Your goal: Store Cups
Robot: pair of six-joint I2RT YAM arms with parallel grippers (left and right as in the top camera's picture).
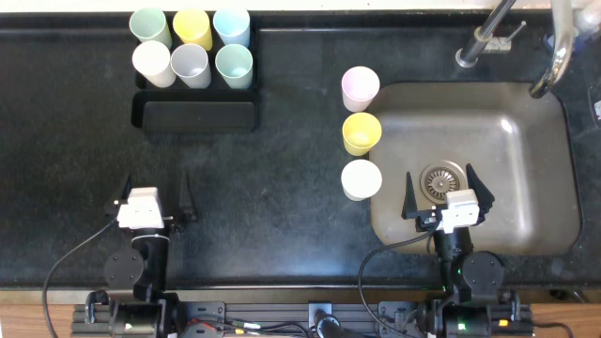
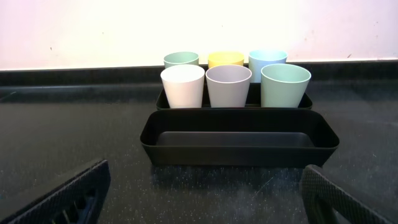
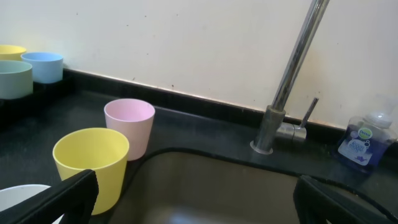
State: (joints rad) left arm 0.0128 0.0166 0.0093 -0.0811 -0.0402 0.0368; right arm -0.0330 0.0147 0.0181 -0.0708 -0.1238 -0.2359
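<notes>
Right gripper (image 3: 198, 200) jaws wide, empty; left gripper (image 2: 200, 194) likewise. White cup (image 1: 361, 179), yellow cup (image 1: 362, 133), pink cup (image 1: 360, 87) hug sink (image 1: 516, 150) rim (close row): clumsy grab could tip one into basin.

Holds the left gripper (image 1: 156, 183) low, close to its own base, arm folded back, fingers spread wide, nothing between them; holds the right gripper (image 1: 439, 178) likewise near its base, arm folded, fingers wide apart and empty
</notes>
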